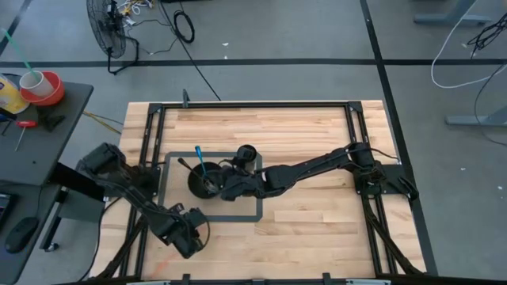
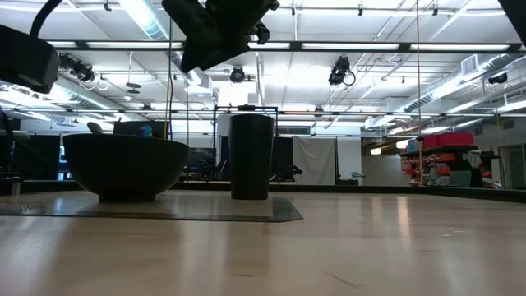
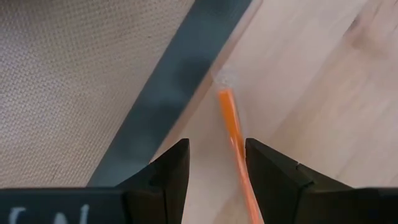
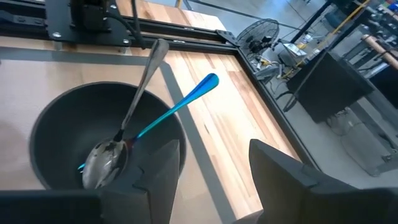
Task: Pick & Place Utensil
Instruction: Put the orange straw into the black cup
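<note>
A black bowl (image 1: pixel 204 184) (image 2: pixel 123 167) stands on a grey-bordered mat (image 1: pixel 252 215). Inside it lean a silver spoon (image 4: pixel 134 106) and a blue-handled utensil (image 4: pixel 180 102) (image 1: pixel 198 161), heads down on the bowl's bottom and handles resting over the rim. A black cup (image 1: pixel 246 154) (image 2: pixel 251 156) stands upright just beyond the bowl. My right gripper (image 4: pixel 214 158) (image 1: pixel 222 186) hovers open above the bowl's right rim and touches nothing. My left gripper (image 3: pixel 217 155) (image 1: pixel 188 236) waits open near the table's near-left corner, over a thin orange stripe (image 3: pixel 231 127).
Black metal frame rails (image 1: pixel 253 104) run along the table's far, left and right edges. Bare wood (image 1: pixel 317 229) lies to the right of the mat and toward the near edge. Off the table stand a fan (image 1: pixel 107 28) and a side table with cups (image 1: pixel 36 87).
</note>
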Available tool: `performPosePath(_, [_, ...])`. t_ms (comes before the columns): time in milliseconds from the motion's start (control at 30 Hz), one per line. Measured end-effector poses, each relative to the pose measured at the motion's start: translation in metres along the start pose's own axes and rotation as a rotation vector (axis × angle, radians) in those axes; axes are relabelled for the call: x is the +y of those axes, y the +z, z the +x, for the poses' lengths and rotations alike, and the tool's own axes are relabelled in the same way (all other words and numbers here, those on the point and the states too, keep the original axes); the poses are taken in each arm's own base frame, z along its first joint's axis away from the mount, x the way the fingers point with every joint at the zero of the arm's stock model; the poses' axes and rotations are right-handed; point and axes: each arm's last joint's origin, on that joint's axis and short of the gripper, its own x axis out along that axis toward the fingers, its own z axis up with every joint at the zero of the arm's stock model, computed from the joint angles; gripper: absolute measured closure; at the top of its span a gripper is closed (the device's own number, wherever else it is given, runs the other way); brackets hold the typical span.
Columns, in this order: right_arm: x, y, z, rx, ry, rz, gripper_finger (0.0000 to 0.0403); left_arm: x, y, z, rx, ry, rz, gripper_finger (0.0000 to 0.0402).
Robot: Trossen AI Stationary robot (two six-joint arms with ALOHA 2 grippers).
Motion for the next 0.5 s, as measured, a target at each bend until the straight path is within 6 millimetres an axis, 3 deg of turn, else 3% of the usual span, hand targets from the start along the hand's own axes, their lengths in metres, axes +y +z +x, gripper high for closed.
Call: performPosePath(500, [0.0009, -0.0003, 0.0001, 0.005, 0.043, -0.003, 0.0207, -0.0049, -0.0031, 0.0104, -0.02, 0.007, 0.01, 0.0258])
